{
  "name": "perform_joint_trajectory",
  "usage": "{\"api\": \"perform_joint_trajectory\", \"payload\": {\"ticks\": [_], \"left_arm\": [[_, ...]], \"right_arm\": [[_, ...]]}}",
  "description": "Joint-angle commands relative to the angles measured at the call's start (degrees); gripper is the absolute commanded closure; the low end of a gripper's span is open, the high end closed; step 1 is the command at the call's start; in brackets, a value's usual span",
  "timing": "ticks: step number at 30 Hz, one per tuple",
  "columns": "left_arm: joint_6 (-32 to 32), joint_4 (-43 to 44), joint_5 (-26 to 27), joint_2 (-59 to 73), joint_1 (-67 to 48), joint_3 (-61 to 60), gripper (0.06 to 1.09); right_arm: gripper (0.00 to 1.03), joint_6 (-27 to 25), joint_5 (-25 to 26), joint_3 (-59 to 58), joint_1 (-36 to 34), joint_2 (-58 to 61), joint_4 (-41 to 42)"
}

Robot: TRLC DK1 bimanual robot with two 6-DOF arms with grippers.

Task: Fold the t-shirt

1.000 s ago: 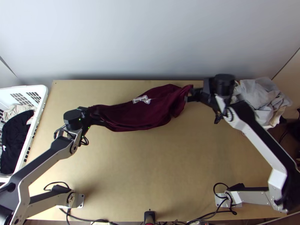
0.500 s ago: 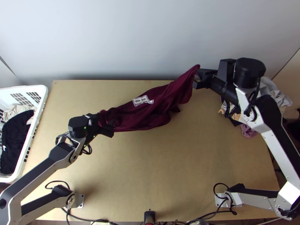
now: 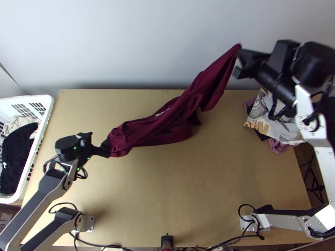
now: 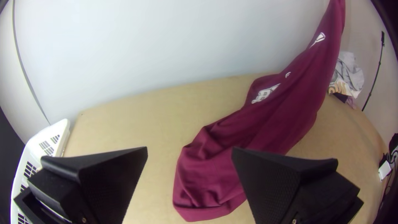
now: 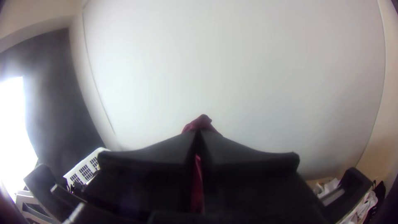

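Across the pale tabletop [image 3: 167, 201], the t-shirt [image 3: 144, 131] ran from a bunched end at left up to a raised corner over the far right, neither spread nor folded. I had the right hand [image 5: 198, 136] clenched on that corner, its fingers pinched together over the cloth. The left hand [image 4: 189, 148] was released, its fingers wide apart at the shirt's loose left end; whether they touched it, I couldn't tell. I judged this the opening-out step, ahead of any fold. Doing it well called for an even lift on the right, then a left grip on a matching corner or hem, not the middle of a crease, and a gentle pull between both. Too hard a tug could have slipped the pinch. The white print [image 4: 265, 93], partly creased, offered a guide for squaring the front.
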Motion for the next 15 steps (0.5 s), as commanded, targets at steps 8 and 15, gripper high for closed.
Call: {"api": "perform_joint_trajectory", "payload": {"ticks": [8,15], "left_arm": [[-8.77,-5.31,6.33,-4.68,-4.27,2.97,0.10],[-10.62,1.20,6.25,1.82,-10.68,4.55,0.10]], "right_arm": [[1.00,-1.16,2.96,14.11,0.77,5.16,-3.01],[1.00,-0.37,3.05,17.72,1.38,5.69,-3.53]]}}
